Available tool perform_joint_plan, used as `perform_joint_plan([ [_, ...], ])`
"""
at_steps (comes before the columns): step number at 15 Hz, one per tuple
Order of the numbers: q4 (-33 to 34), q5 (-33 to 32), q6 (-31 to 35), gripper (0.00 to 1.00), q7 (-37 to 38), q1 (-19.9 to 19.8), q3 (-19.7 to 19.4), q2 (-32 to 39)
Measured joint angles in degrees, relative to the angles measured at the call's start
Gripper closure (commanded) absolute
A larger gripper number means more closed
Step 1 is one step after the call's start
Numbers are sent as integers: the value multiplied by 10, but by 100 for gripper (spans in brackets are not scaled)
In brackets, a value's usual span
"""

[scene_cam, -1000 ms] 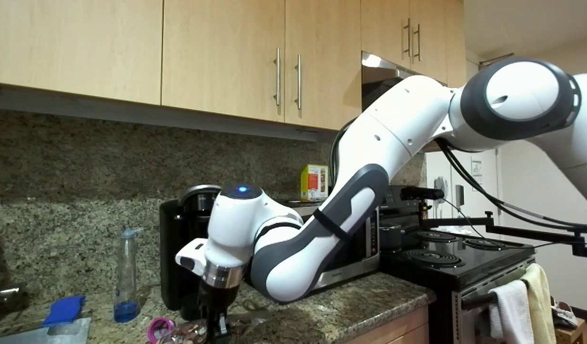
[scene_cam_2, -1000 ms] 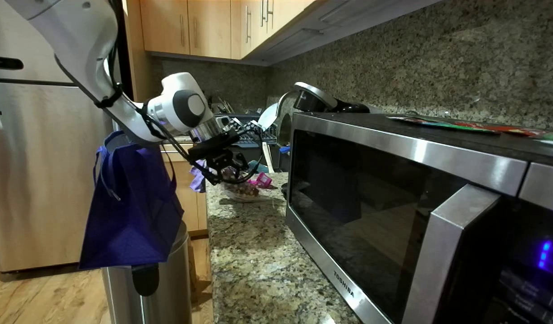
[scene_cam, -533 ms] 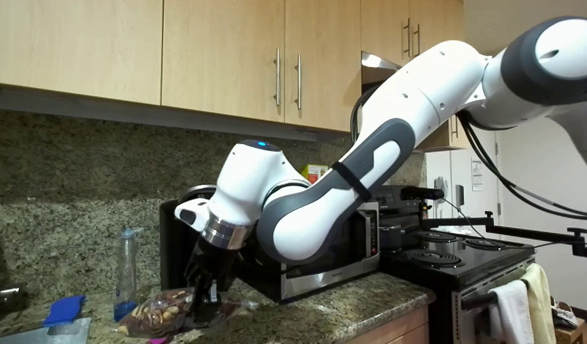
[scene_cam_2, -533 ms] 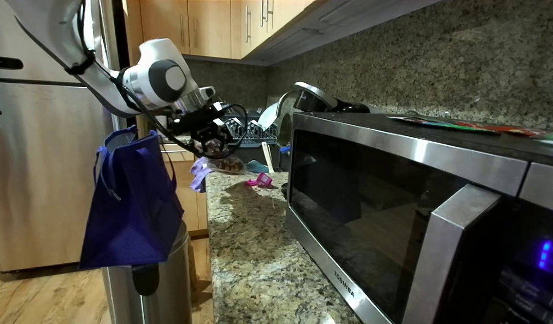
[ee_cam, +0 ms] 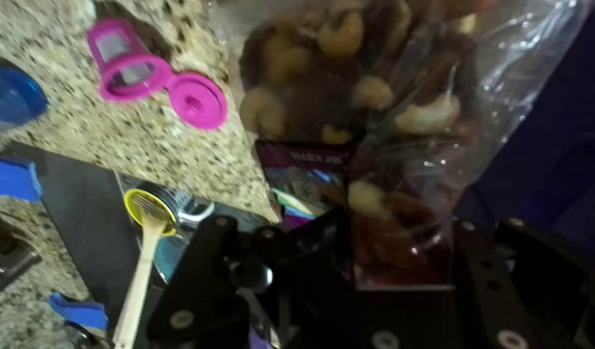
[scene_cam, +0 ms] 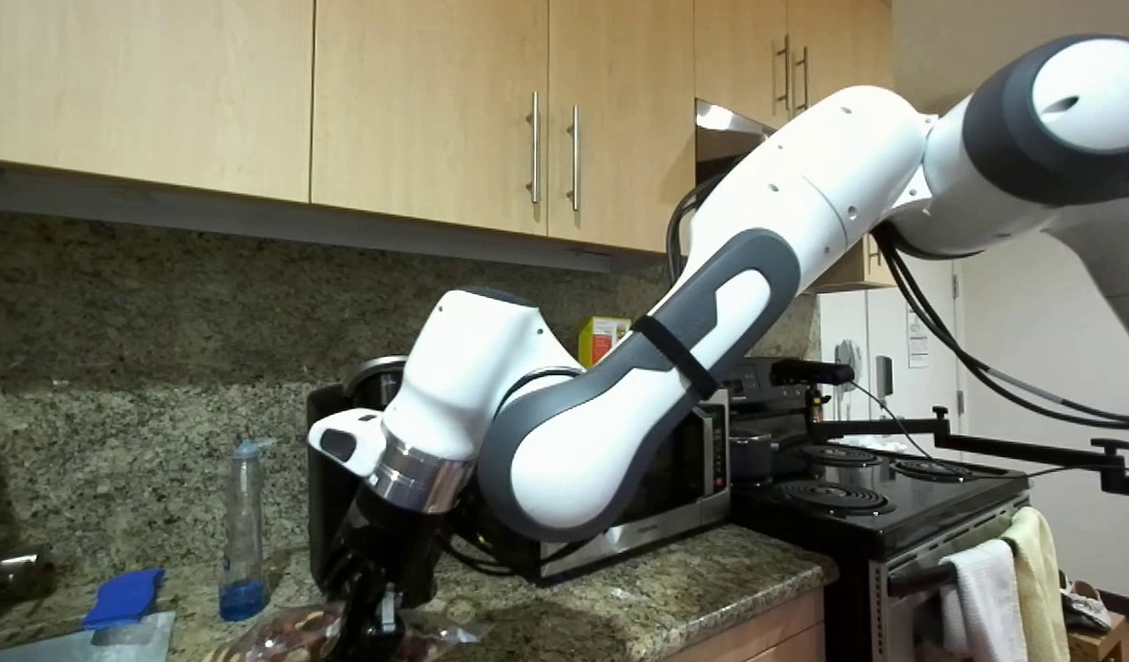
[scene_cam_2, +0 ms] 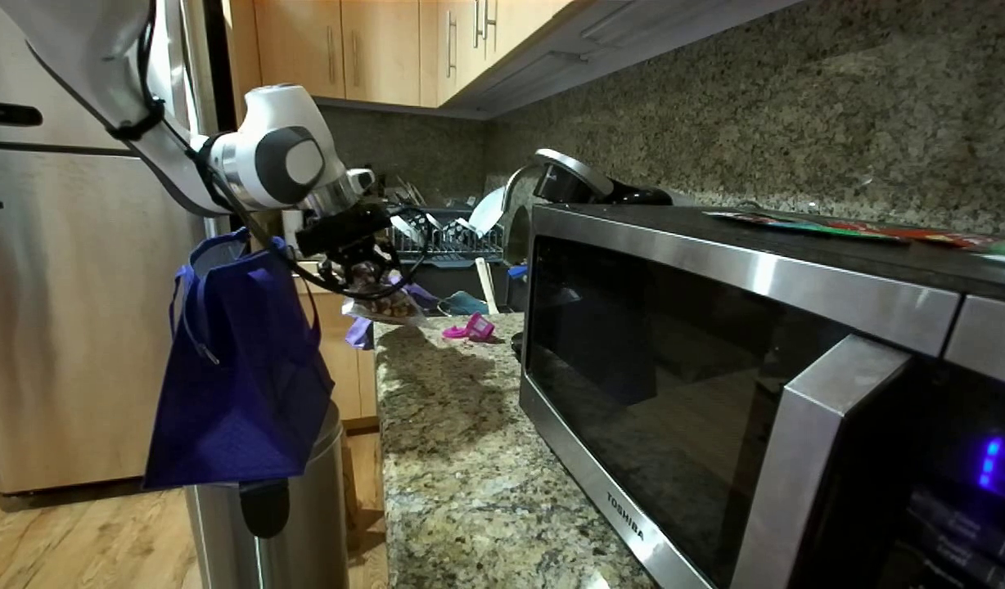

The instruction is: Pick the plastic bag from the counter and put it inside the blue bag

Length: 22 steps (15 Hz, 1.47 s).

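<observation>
One clear crinkly plastic bag of nuts is gripped between the black fingers, apparently raised at the edge of the speckled stone table. The deep-blue fabric bag is sited beyond that edge, its open rim seemingly higher; lifting before sideways transfer is judged necessary.

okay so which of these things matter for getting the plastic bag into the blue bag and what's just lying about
Part of the job:
plastic bag, held in the claw
blue bag, where it should go

Just lying or standing about:
pink cup with its lid
clear bottle
wooden utensil
coffee maker
microwave
</observation>
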Motion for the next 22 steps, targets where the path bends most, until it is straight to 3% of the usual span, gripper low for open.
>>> perform_joint_plan([
  [3, 7, 14, 2, 91, -27, 9, 32, 1],
  [7, 24, 4, 0, 86, -24, 38, 20, -24],
  [18, 20, 11, -1, 90, -25, 38, 21, -3],
  [22, 27, 100, 50, 90, -76, 5, 90, 3],
])
